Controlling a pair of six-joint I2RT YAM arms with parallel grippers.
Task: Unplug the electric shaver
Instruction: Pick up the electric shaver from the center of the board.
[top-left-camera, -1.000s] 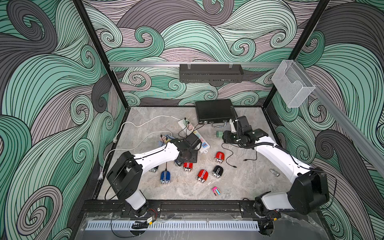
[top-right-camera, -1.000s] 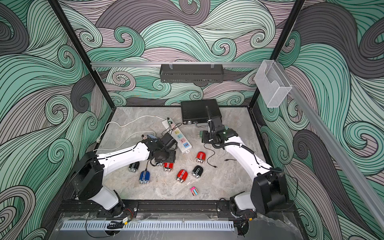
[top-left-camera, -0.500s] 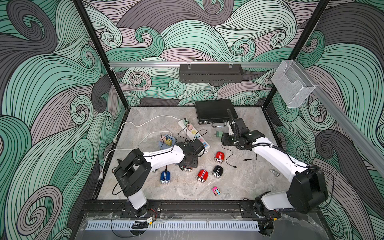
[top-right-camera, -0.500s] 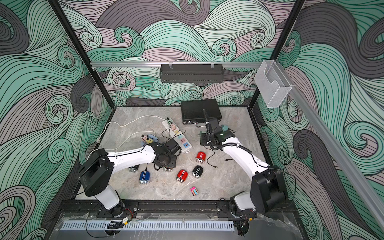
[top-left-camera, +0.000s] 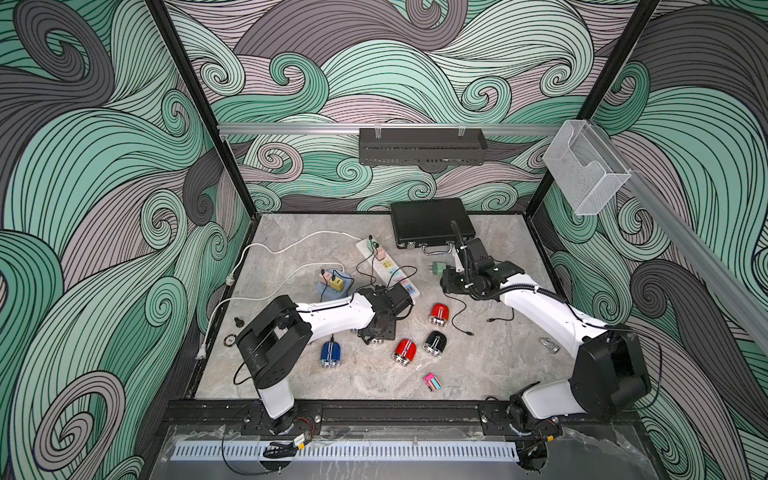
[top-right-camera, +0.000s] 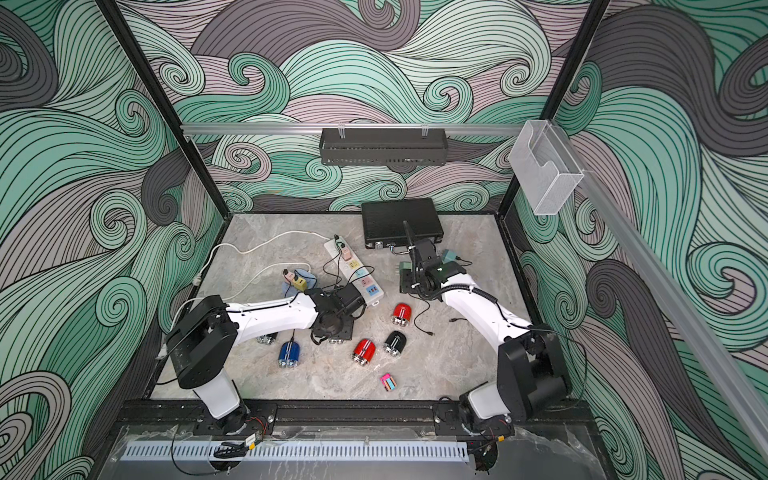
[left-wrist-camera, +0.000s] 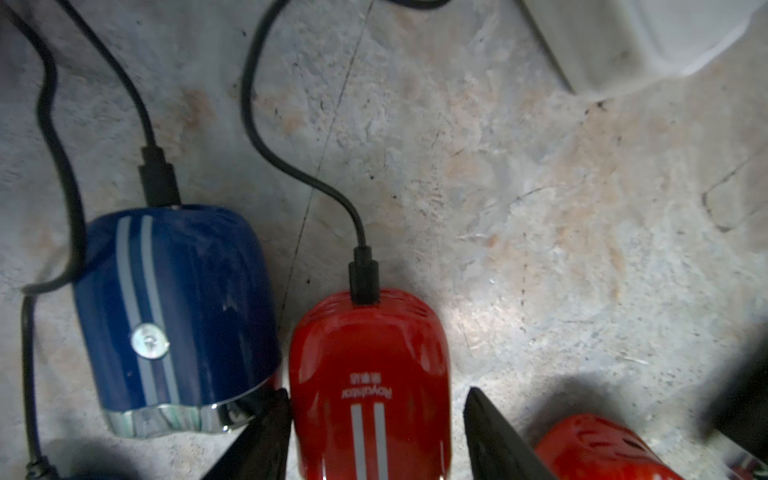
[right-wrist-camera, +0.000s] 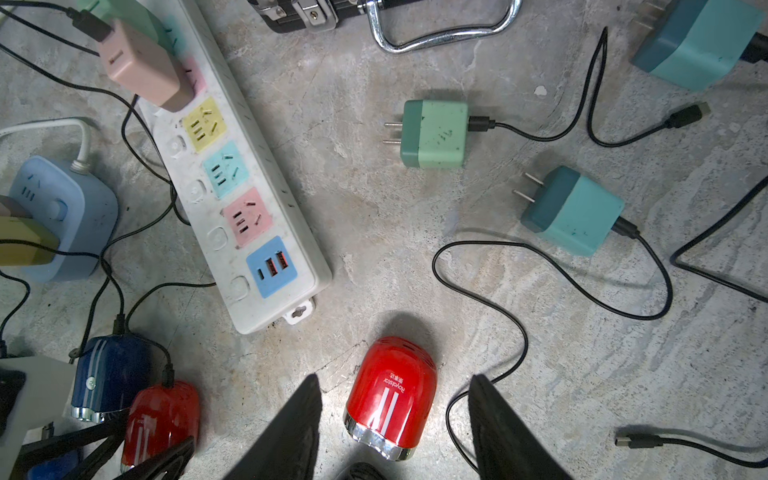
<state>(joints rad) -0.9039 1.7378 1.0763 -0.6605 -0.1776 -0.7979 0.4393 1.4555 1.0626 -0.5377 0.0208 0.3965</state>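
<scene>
My left gripper (left-wrist-camera: 376, 390) is down at the table (left-wrist-camera: 540, 208), jaws apart and straddling the red shaver (left-wrist-camera: 368, 374). One finger (left-wrist-camera: 266, 432) looks to be touching its flank and the other (left-wrist-camera: 494, 432) stands just off it, so I'm around it, not clamped.

Here's the line that matters. The shaver lies straight out ahead of the gripper, its long axis in line with my reach. The striped body sits between the fingers and the rounded, vented end points away.

The black plug (left-wrist-camera: 364, 274) sits right in that far end, sticking out along the same axis. Its cable (left-wrist-camera: 253, 124) curls off toward the power strip (left-wrist-camera: 644, 37). The pull, I reckon, has to run straight along that line, away from the body.

The shell is glossy red with two white stripes and white lettering, and it looks slippery. Just beside it, nearly touching, is the blue shaver (left-wrist-camera: 166, 316) with a plug of its own, so that finger has little room.

In a top view the left gripper (top-left-camera: 376, 328) hides most of the shaver. My right gripper (right-wrist-camera: 395, 376) hovers open and empty above a second red shaver (right-wrist-camera: 390, 399), which has no cable. From there the red shaver (right-wrist-camera: 162, 415) lies off by the left arm. Left is nearer the body, and right is free to take the plug.
</scene>
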